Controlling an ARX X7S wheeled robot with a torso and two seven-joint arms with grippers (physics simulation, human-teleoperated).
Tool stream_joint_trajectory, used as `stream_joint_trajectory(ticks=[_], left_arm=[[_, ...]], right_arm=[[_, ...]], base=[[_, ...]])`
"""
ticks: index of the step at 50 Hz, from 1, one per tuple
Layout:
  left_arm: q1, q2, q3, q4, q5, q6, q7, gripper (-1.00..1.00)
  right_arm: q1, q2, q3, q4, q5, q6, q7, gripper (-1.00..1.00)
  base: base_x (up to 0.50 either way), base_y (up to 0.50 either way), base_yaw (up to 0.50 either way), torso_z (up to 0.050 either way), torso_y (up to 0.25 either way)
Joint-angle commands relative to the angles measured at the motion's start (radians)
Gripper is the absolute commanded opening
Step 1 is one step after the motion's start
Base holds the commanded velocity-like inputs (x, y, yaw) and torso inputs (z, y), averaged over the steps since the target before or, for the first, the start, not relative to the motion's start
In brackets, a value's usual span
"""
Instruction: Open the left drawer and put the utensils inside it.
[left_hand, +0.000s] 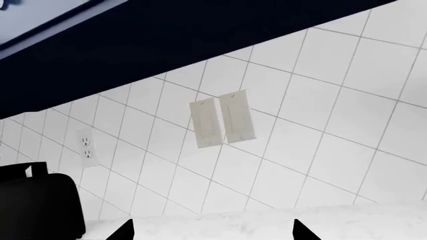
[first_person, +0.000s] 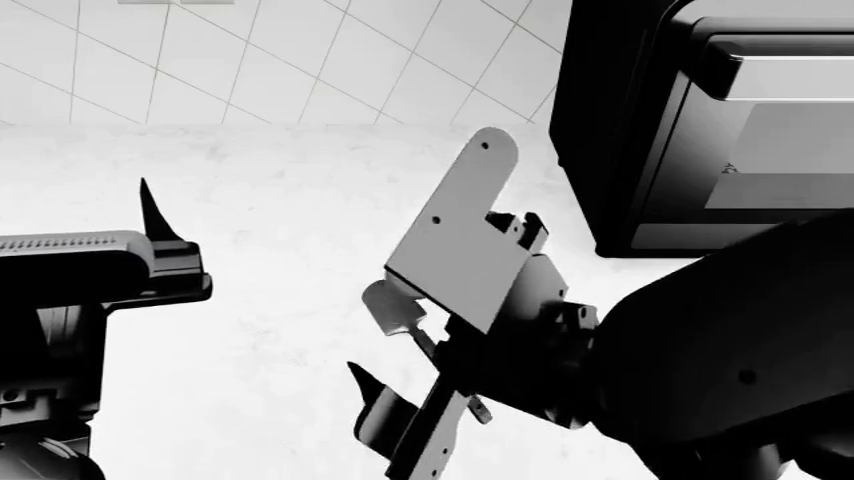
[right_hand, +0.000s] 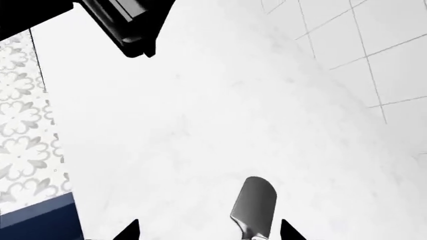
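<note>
I had the right tool (right_hand: 207, 231) spread wide, straddling a utensil's flat head (right_hand: 254, 206) on the white surface (right_hand: 200, 125); the left tool (left_hand: 212, 231) was open and empty, facing the tiled wall (left_hand: 320, 130). The drawer was partly in view. Next, I judged, came closing on the utensil.

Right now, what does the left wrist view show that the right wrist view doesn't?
Only left wrist: two cream wall switch plates, a white outlet, a black appliance. Only right wrist: a dark grey flat spatula head between the open right gripper fingertips, patterned floor. Both: white countertop, white tiled wall.
</note>
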Motion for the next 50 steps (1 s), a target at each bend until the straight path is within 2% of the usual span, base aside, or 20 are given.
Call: stream_joint_trajectory(ticks=[1, 16, 29, 50], left_arm=[[-0.002, -0.005, -0.005, 0.002, -0.012, -0.001, -0.007, 1.00], [0.002, -0.011, -0.009, 0.003, -0.021, 0.002, -0.014, 1.00], [0.003, -0.018, -0.022, 0.007, -0.036, 0.000, -0.020, 1.00], [0.006, -0.025, -0.018, 0.004, -0.044, 0.009, -0.030, 1.00]], right_arm=[[-0.049, 0.031, 0.028, 0.048, -0.104, -0.061, 0.019, 1.00], [-0.143, 0.035, 0.023, 0.076, -0.187, -0.130, 0.038, 1.00], [-0.297, 0.026, -0.021, 0.086, -0.308, -0.198, -0.025, 1.00], [-0.414, 0.047, -0.032, 0.099, -0.408, -0.285, -0.072, 1.00]], base=[[0.00, 0.00, 0.00, 0.000, 0.000], [0.00, 0.00, 0.00, 0.000, 0.000], [0.00, 0.00, 0.00, 0.000, 0.000], [0.00, 0.00, 0.00, 0.000, 0.000]])
